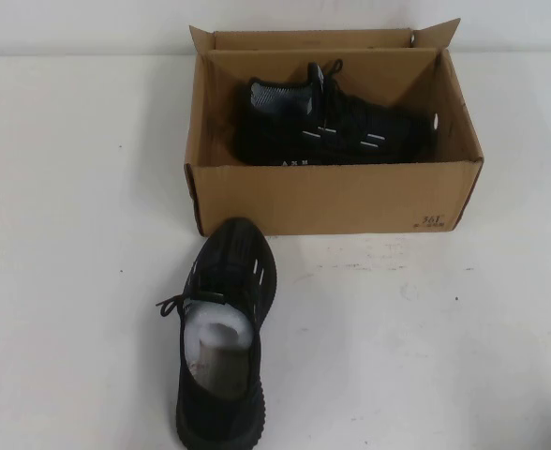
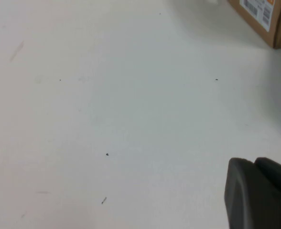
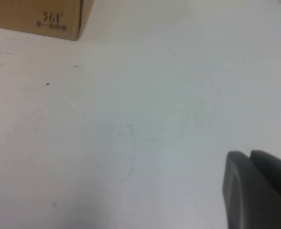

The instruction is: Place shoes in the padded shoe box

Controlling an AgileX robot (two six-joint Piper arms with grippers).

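High view: one shoe (image 1: 336, 124) lies in the cardboard shoe box (image 1: 332, 199); the other shoe (image 1: 221, 342) sits just before it, light and soft, so I'd pinch its collar. Left gripper (image 2: 260, 193) and right gripper (image 3: 257, 188) hang over bare table, fingers probably together, though I cannot tell.

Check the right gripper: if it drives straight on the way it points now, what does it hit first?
Probably bare table. The right gripper, over open tabletop, points that way; the shoe box corner sits off to one side, likely missed, though depth is unclear. The left gripper also hangs over bare table.
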